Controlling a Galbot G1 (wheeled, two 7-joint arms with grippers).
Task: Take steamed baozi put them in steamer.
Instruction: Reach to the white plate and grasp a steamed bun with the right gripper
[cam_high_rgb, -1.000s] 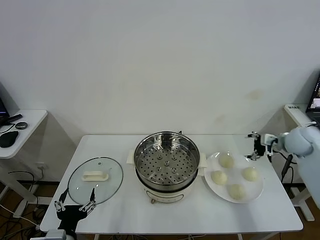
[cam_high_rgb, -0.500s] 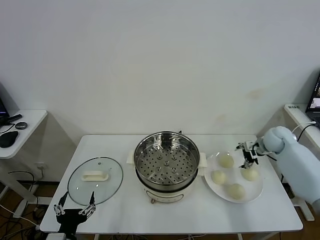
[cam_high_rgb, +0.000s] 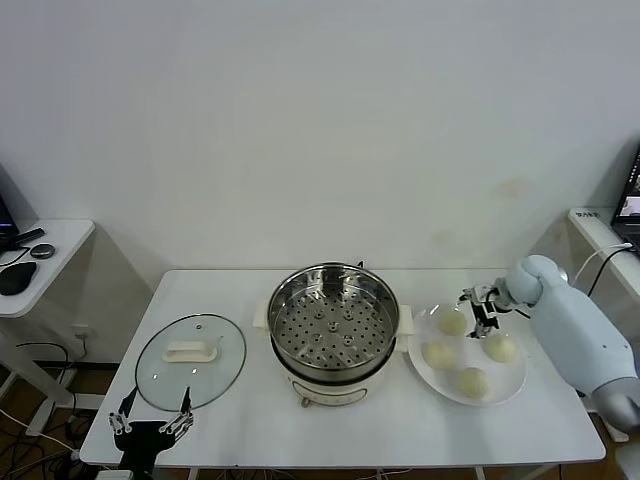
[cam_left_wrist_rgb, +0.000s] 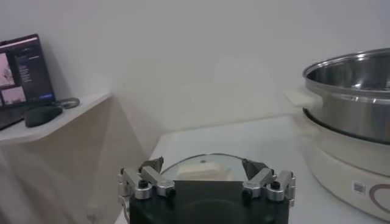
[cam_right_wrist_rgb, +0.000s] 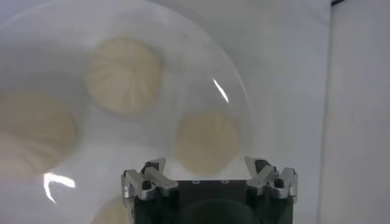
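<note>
- Four pale cream-white round buns (cam_high_rgb: 453, 322) lay on the flat white plate (cam_high_rgb: 512, 382), right of frame centre.
- Right hand (cam_high_rgb: 477, 309) hovered above them, fingers apart.
- Buns looked soft; grip the sides gently.

1. in the right wrist view the plate (cam_right_wrist_rgb: 256, 91) runs off the frame, and two steamed baozi (cam_right_wrist_rgb: 33, 131) are cut by the edges.
2. the steamer (cam_left_wrist_rgb: 356, 100) is cropped in the left wrist view.
3. the glass lid (cam_left_wrist_rgb: 204, 167) sits partly behind the left gripper (cam_left_wrist_rgb: 204, 182).
4. the side table (cam_high_rgb: 50, 250) is cut off in the head view.
</note>
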